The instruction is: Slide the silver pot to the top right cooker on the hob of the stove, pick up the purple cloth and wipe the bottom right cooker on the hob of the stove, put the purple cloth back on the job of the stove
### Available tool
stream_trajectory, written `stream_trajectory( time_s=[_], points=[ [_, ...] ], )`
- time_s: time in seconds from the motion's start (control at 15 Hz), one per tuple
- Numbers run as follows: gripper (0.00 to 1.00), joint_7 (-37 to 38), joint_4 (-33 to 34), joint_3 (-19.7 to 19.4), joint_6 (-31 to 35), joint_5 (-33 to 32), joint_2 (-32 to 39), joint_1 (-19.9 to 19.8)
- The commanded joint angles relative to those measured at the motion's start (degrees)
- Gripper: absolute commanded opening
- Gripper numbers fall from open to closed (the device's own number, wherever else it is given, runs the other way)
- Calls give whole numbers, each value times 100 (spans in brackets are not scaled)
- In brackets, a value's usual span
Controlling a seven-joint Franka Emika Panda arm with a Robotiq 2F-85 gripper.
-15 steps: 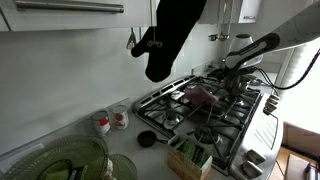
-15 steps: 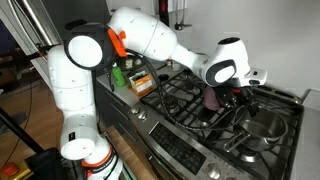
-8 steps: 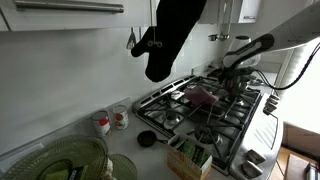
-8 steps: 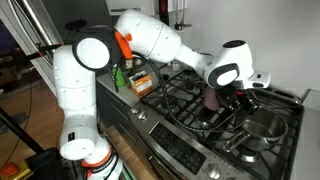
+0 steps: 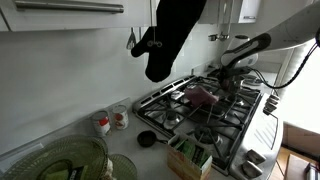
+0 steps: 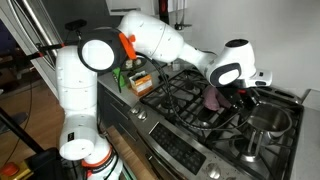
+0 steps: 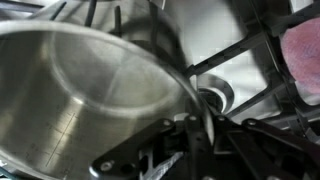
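Gripper at the silver pot's rim, just right of the purple cloth

In an exterior view the Panda arm (image 6: pixel 150 40) reaches in from well left of the purple cloth (image 6: pixel 213 98), which lies bunched on the hob grates (image 6: pixel 180 100). Just right of the cloth, the gripper (image 6: pixel 246 100) meets the near rim of the silver pot (image 6: pixel 268 122), which stands upright on the grate beyond. In the wrist view the pot wall runs down between the fingers (image 7: pixel 165 140), so the jaws look pinched narrow on the rim, though the contact itself is blurred. The pot is stiff, smooth steel, likely light if empty, and apt to catch on the grate bars when pushed, so a rim pinch with a level, slow slide suits it. The cloth is soft and limp, so take it at a raised fold.
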Motion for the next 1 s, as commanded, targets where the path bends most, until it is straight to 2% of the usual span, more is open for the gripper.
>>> stream_trajectory(
  time_s=[0.0,0.47,0.93],
  points=[
    [1,-335,223,152,102,205,201,-128],
    [1,-960,671,455,172,342,552,-207],
    [1,-1860,1407,883,-42,554,1032,-490]
  ],
)
